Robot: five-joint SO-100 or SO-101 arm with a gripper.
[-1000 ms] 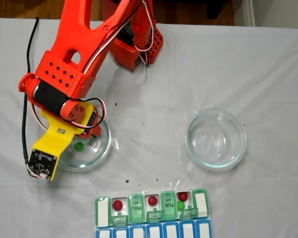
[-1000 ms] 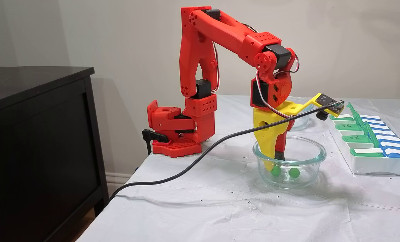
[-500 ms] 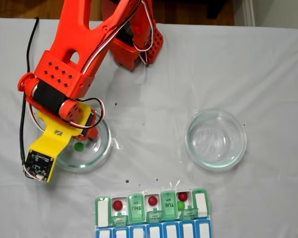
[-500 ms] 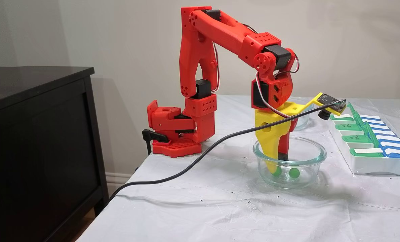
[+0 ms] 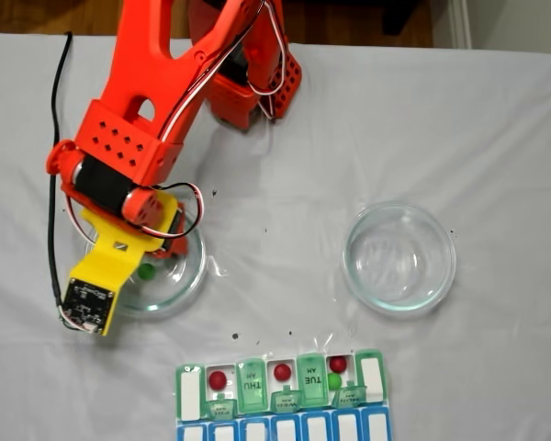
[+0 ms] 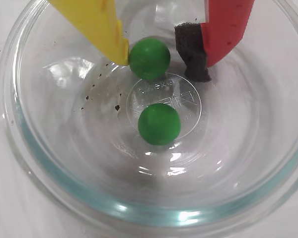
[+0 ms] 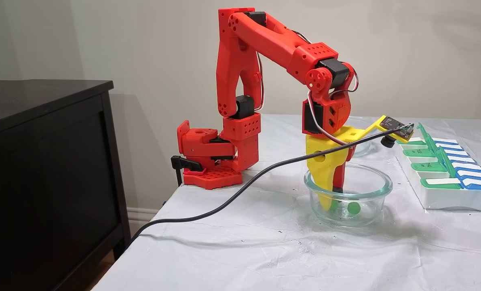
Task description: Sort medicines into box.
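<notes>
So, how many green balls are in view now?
3: two in the glass dish, one between the gripper fingers, another nearby; the third in the pill organizer.

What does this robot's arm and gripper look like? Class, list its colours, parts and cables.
The arm is bright red plastic with black motor blocks and rows of small round holes. The gripper has one yellow finger and one red finger tipped with a black foam pad. A yellow bracket carries a small camera board. Red and white wires loop at the wrist; a black cable trails off.
</notes>
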